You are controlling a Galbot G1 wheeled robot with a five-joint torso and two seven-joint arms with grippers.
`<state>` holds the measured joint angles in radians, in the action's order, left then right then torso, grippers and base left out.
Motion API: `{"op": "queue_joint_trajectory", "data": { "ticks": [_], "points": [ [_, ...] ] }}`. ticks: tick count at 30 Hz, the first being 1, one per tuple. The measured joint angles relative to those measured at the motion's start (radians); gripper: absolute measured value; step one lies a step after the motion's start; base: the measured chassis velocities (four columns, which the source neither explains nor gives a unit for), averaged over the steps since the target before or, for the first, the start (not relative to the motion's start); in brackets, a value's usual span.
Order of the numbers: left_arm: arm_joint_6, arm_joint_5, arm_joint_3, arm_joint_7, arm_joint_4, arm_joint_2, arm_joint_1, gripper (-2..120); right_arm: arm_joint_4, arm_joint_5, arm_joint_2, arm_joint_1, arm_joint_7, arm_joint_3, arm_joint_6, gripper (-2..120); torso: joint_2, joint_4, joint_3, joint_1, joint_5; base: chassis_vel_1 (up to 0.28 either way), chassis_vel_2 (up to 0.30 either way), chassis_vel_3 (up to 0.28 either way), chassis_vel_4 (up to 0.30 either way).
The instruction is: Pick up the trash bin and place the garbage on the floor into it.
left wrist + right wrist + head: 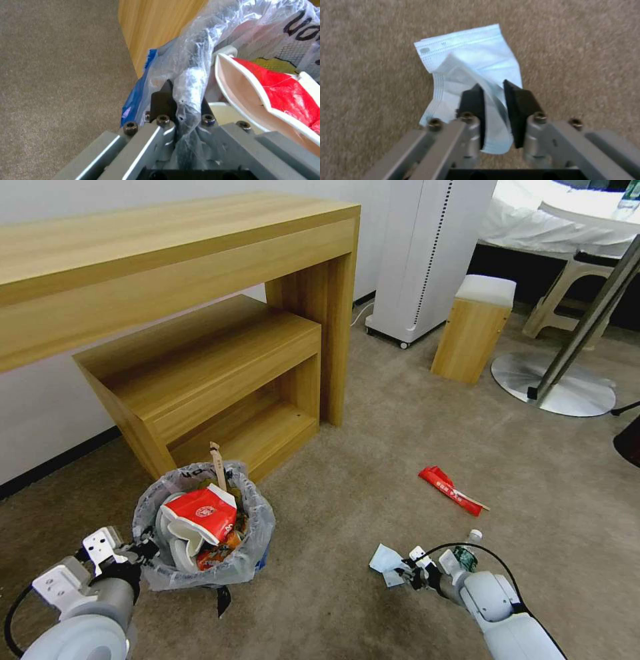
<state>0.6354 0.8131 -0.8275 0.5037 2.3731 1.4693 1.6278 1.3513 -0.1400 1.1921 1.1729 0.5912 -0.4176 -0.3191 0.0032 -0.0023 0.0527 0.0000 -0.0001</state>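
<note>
- The left gripper [143, 551] sat at the trash bin's [200, 573] nine o'clock side, its fingers [162, 100] clamped together on the bagged rim.
- The trash bin stood on the floor [373, 447] at the wooden shelf's [220, 380] six o'clock, already holding a red paper box [203, 513] and a wooden stick [217, 465].
- The right gripper [408, 573] was closing on a pale-blue mask [470, 75], its pads [471, 100] still apart on either side of the mask's folded edge.
- A long red wrapper [448, 489] lay on the floor at one o'clock from that gripper.
- A green-labelled clear bottle [467, 553] lay just beside the right arm's wrist.
</note>
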Motion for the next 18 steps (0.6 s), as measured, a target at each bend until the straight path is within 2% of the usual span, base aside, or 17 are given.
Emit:
{"op": "queue_joint_trajectory", "data": {
  "ticks": [3,5,7,9,11,12,13,15,17,18],
  "points": [
    [0.0,-0.01,0.006,0.0,0.003,0.004,0.003,1,0.0,0.017,-0.001,0.002,-0.022,0.0,0.022,0,0.0,0.0,0.0,0.0,0.0,0.0,0.0,0.0,0.0],
    [0.0,-0.011,0.007,0.0,0.005,0.004,0.003,1,0.001,0.02,-0.001,0.003,-0.025,-0.001,0.031,0,0.0,0.0,0.0,0.0,0.0,0.0,0.0,0.0,0.0],
    [0.0,-0.015,0.011,0.0,0.01,0.003,0.004,1,0.023,0.069,-0.004,0.015,-0.027,-0.011,0.104,0,0.0,0.0,0.0,0.0,0.0001,0.0,0.0,0.0,0.0],
    [0.0,-0.016,0.011,0.001,0.01,0.003,0.004,1,0.031,0.078,-0.004,0.019,-0.024,-0.014,0.118,0,0.0,0.0,0.0,0.0,0.0002,0.0,0.0,0.0,0.0],
    [0.0,-0.028,0.021,0.003,0.011,0.004,0.008,1,0.131,0.148,-0.012,0.048,0.005,-0.04,0.166,0,0.0,0.0,0.0,0.0,0.0001,0.0,0.0,0.0,0.0],
    [0.0,-0.031,0.029,0.004,0.009,0.005,0.011,1,0.195,0.193,-0.018,0.062,0.013,-0.048,0.16,0,0.0,-0.0001,0.0,0.0,0.0003,0.0,0.0,0.0,0.0],
    [0.0,-0.031,0.029,0.004,0.009,0.005,0.011,1,0.195,0.193,-0.018,0.062,0.013,-0.048,0.16,0,0.0,-0.0001,0.0,0.0,0.0003,0.0,0.0,0.0,0.0],
    [0.0,-0.031,0.052,0.002,0.005,0.007,0.021,1,0.337,0.301,-0.034,0.08,0.019,-0.063,0.125,0,0.0,0.0,0.0,0.0,-0.0003,0.0,0.0,0.0,0.0],
    [0.0,-0.031,0.06,0.001,0.003,0.007,0.023,1,0.386,0.34,-0.039,0.082,0.021,-0.067,0.118,0,0.0,0.0,0.0,0.0,-0.0003,0.0,0.0,0.0,0.0],
    [0.0,-0.032,0.07,-0.001,0.0,0.008,0.026,1,0.442,0.423,-0.045,0.081,0.031,-0.07,0.129,0,0.0,0.0,0.0,0.0,-0.0002,0.0,0.0,0.0,0.0]
  ]
}}
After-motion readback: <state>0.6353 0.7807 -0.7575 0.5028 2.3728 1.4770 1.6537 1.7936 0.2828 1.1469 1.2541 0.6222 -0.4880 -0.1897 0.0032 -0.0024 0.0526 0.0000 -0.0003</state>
